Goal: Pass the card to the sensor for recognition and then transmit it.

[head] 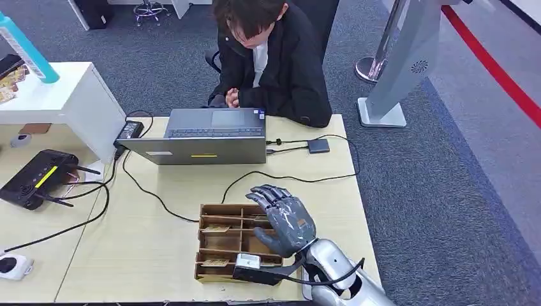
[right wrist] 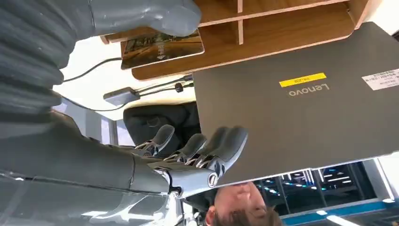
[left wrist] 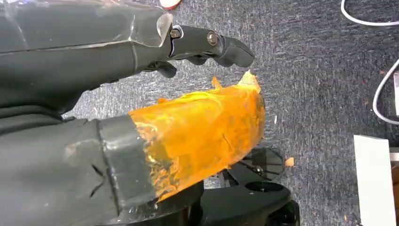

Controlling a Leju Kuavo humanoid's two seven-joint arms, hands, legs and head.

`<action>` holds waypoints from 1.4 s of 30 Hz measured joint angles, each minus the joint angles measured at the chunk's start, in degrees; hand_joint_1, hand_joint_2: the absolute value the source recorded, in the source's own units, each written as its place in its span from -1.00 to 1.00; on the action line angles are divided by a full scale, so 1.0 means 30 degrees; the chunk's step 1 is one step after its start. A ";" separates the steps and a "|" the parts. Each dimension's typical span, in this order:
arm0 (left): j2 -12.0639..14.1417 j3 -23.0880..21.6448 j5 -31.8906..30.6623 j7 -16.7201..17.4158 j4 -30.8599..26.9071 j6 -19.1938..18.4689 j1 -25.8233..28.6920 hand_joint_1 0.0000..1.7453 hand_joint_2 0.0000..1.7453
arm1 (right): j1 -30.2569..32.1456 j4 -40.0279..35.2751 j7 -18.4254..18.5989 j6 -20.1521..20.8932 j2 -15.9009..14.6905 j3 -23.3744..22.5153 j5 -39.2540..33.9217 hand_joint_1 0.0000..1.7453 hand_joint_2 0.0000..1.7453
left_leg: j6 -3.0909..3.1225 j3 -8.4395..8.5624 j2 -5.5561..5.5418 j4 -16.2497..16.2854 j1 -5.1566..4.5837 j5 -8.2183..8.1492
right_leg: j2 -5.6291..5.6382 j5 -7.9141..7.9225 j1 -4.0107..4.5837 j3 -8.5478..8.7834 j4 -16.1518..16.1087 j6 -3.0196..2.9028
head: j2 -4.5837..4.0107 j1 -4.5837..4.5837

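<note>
My right hand (head: 286, 220) hovers over the right side of a wooden compartment box (head: 220, 242) near the table's front edge, fingers spread and holding nothing. In the right wrist view the thumb (right wrist: 141, 14) lies right above a card (right wrist: 162, 47) that rests in the box (right wrist: 282, 28), while the other fingers (right wrist: 197, 150) stand apart from it. More cards (head: 217, 227) lie in the left compartments. A small grey sensor (head: 319, 145) sits behind, wired to the laptop (head: 210, 137). My left hand (left wrist: 94, 70) hangs above grey carpet, its thumb (left wrist: 202, 132) wrapped in orange tape, holding nothing.
A person (head: 274, 57) sits behind the open laptop, facing me. Black cables (head: 281, 177) cross the table between the laptop and the box. A black device (head: 38, 175) and a white shelf (head: 64, 95) stand on the left. A grey stand (head: 395, 76) rises at the back right.
</note>
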 joint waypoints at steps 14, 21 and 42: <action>0.0000 -0.0182 0.0160 0.0007 0.0000 0.0000 -0.0014 -1.00 -1.00 | -0.0016 0.0160 0.0000 0.0029 -0.0029 0.0066 0.0022 -0.30 1.00 | 0.0000 0.0000 0.0000 0.0000 0.0000 0.0000 | 0.0000 0.0000 0.0000 0.0000 0.0000 0.0000 | 0.0000 0.0000; 0.0000 -0.0321 0.0175 0.0007 0.0000 0.0000 -0.0016 -1.00 -1.00 | -0.0022 0.0182 0.0000 0.0029 -0.0044 0.0087 0.0022 -0.30 1.00 | 0.0000 0.0000 0.0000 0.0000 0.0000 0.0000 | 0.0000 0.0000 0.0000 0.0000 0.0000 0.0000 | 0.0000 0.0007; 0.0000 -0.0481 0.0444 0.0007 0.0000 -0.0022 -0.0027 -1.00 -1.00 | -0.0110 0.0291 0.0058 0.0233 -0.0066 0.0182 0.0051 -0.08 1.00 | 0.0000 0.0000 0.0000 0.0000 0.0000 0.0000 | 0.0000 0.0000 0.0000 0.0000 0.0000 0.0000 | 0.0000 0.0000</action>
